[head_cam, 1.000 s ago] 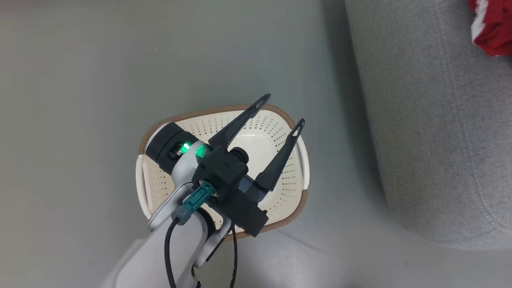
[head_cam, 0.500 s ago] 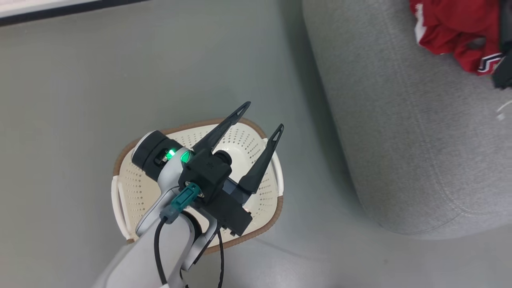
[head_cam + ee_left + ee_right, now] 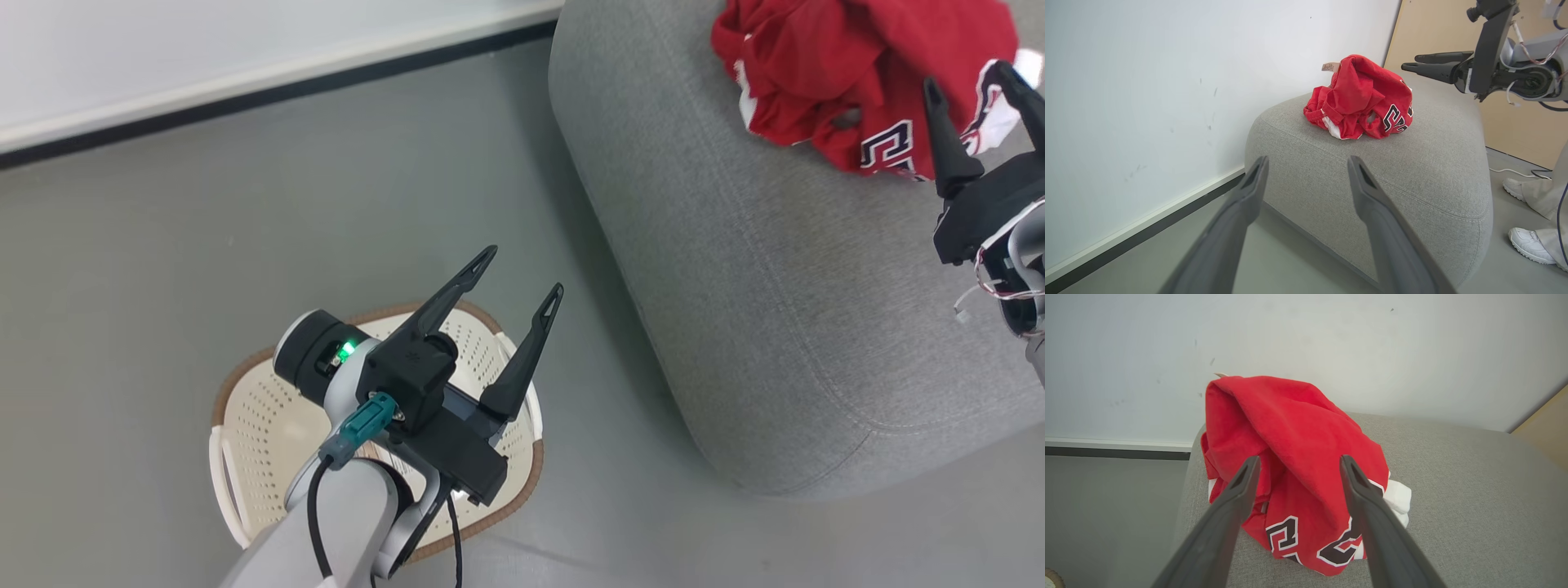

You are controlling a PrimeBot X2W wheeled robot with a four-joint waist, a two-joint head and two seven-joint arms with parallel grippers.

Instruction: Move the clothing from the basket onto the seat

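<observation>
We see grey floor (image 3: 163, 269), a white wall (image 3: 163, 49) with dark skirting (image 3: 245, 100) at upper left, and a person's white shoe (image 3: 1531, 244) at lower right.

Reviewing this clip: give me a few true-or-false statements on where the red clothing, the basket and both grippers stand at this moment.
1. The bright red soft garments lie heaped on the large grey woven-fabric seat. True.
2. The right gripper is clamped on the red cloth. False: its jaws stand apart and hold nothing.
3. The left gripper hangs open above the cream-white perforated plastic basket. True.
4. A red garment lies in the basket. False: the part of its inside that shows is bare; the left arm hides the rest.
</observation>
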